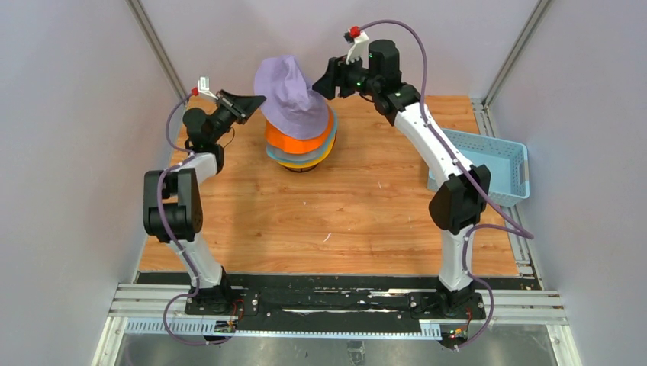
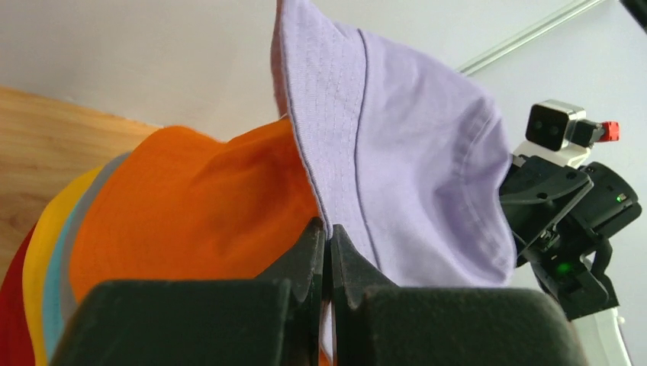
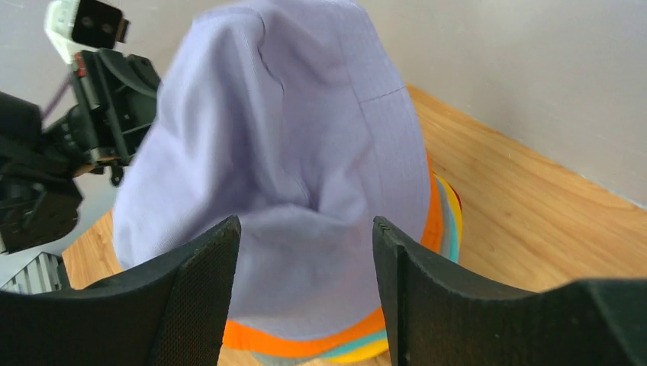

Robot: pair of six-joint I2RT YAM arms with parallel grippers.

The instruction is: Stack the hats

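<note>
A stack of hats stands at the back middle of the table, with an orange hat (image 1: 299, 142) above grey, teal and yellow brims. The lavender hat (image 1: 290, 93) sits crooked on top, its crown tipped over to the right. My left gripper (image 1: 255, 101) is shut on the lavender hat's left brim; the left wrist view shows the brim edge (image 2: 320, 183) pinched between the closed fingers (image 2: 329, 236). The red hat (image 2: 11, 320) shows at the stack's bottom. My right gripper (image 1: 324, 76) is open just right of the lavender hat (image 3: 290, 168), its fingers (image 3: 206, 267) apart and holding nothing.
A light blue plastic basket (image 1: 496, 164) stands at the right edge of the wooden table (image 1: 343, 221). Grey walls close in at the back and on both sides. The wire stand shows below the hats.
</note>
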